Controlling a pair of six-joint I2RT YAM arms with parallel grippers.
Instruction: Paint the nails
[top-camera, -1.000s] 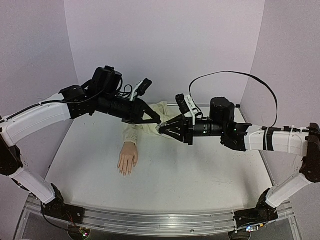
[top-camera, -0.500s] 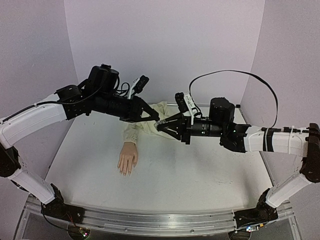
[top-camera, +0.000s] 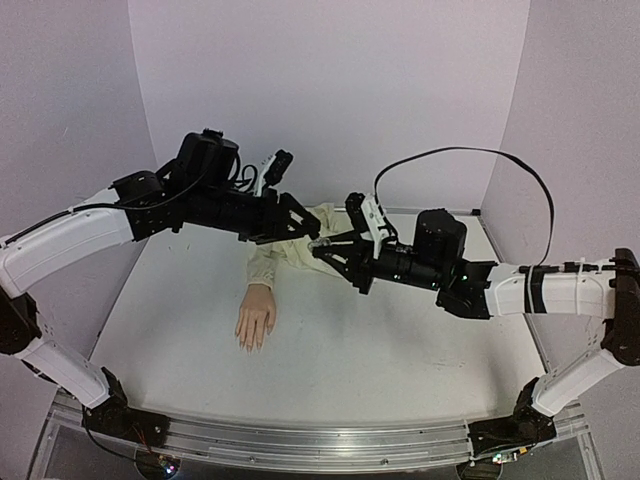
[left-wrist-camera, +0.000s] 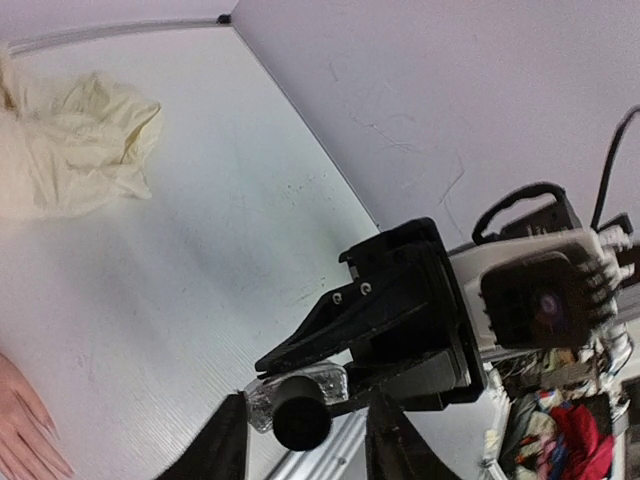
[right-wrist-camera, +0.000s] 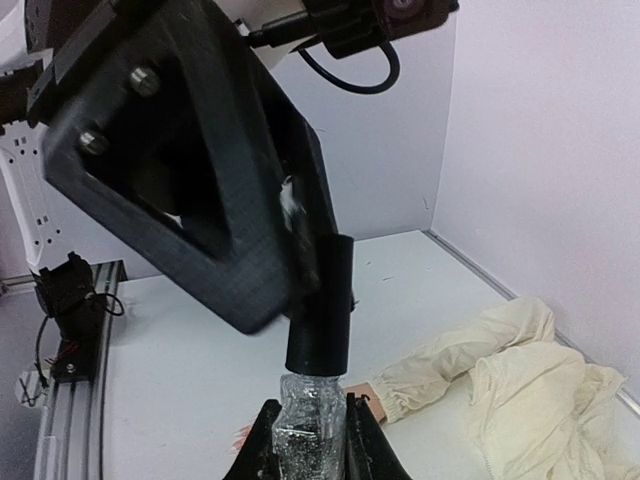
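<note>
step: uncapping. my right gripper (right-wrist-camera: 305, 445): clamped on polish bottle (right-wrist-camera: 308, 412). my left gripper (left-wrist-camera: 303, 440): parted astride its black cap (right-wrist-camera: 322, 300), seemingly not pinching. next: close, twist, lift off

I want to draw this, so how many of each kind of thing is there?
Arms: 2, the left arm and the right arm
Hand: 1
Sleeve: 1
Bottle: 1
Total: 5
</note>
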